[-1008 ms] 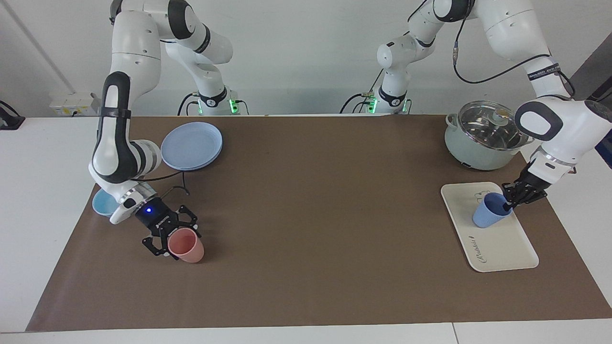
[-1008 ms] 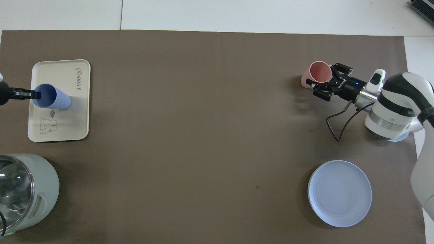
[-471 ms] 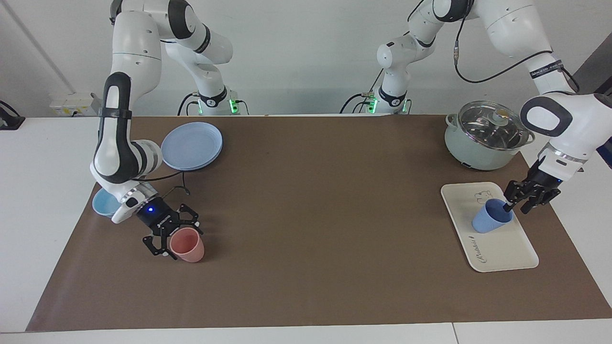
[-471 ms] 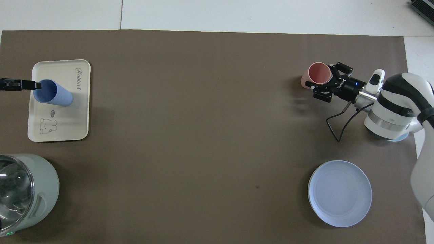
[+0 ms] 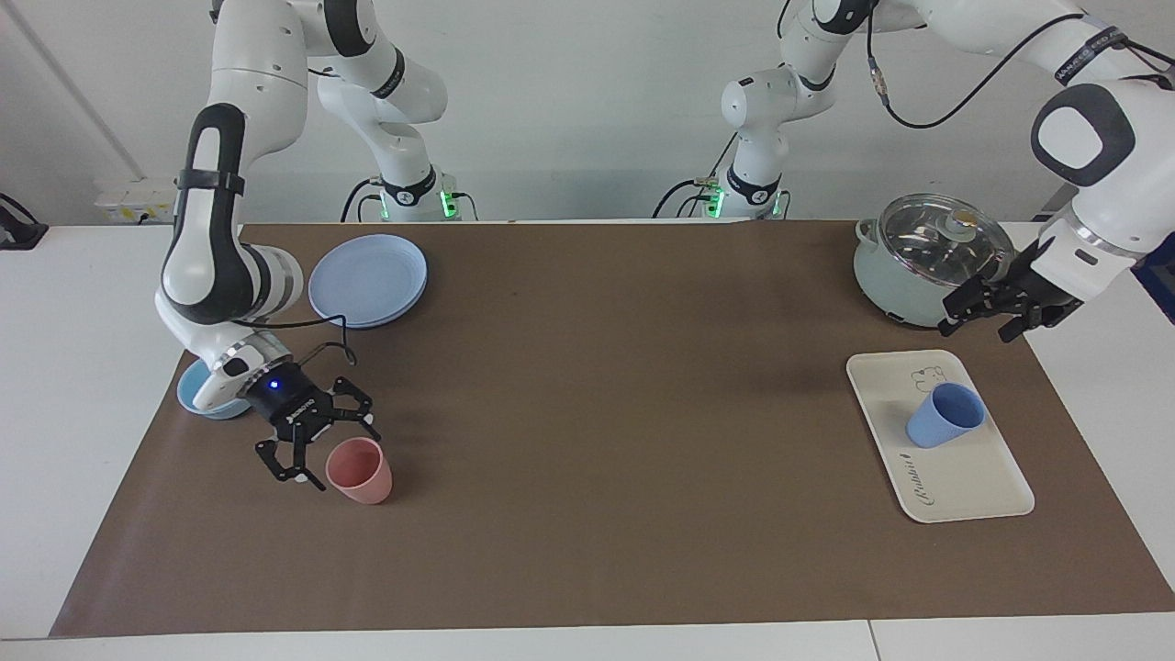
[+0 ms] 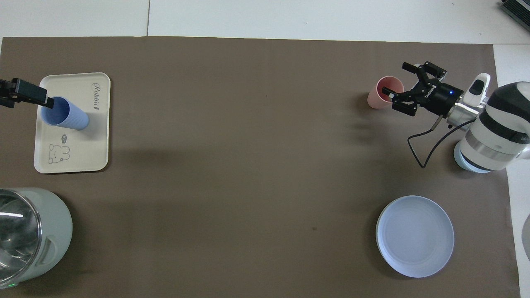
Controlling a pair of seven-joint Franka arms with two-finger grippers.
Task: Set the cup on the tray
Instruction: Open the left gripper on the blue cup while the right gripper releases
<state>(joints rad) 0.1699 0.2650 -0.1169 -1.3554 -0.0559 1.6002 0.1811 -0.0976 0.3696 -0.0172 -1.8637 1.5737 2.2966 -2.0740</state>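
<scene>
The periwinkle-blue cup (image 5: pixel 945 415) stands on the cream-white tray (image 5: pixel 968 482) at the left arm's end of the table, free of any gripper. It also shows in the overhead view (image 6: pixel 64 119), on the tray (image 6: pixel 74 157). My left gripper (image 5: pixel 980 321) is open and empty, raised in the air between the tray and the pot; in the overhead view (image 6: pixel 29 93) it is by the tray's edge. My right gripper (image 5: pixel 321 454) is open and empty, close beside the pink cup (image 5: pixel 360 470); the overhead view also shows this gripper (image 6: pixel 394 77).
A grey-green pot with a glass lid (image 5: pixel 927 262) stands nearer to the robots than the tray. A round blue plate (image 5: pixel 367 280) and a light-blue bowl (image 5: pixel 197 397) lie at the right arm's end. The pink cup (image 6: pixel 383 92) stands upright on the brown mat.
My left gripper has let go of the blue cup, risen and drawn away. My right gripper has opened off the pink cup and pulled back a little.
</scene>
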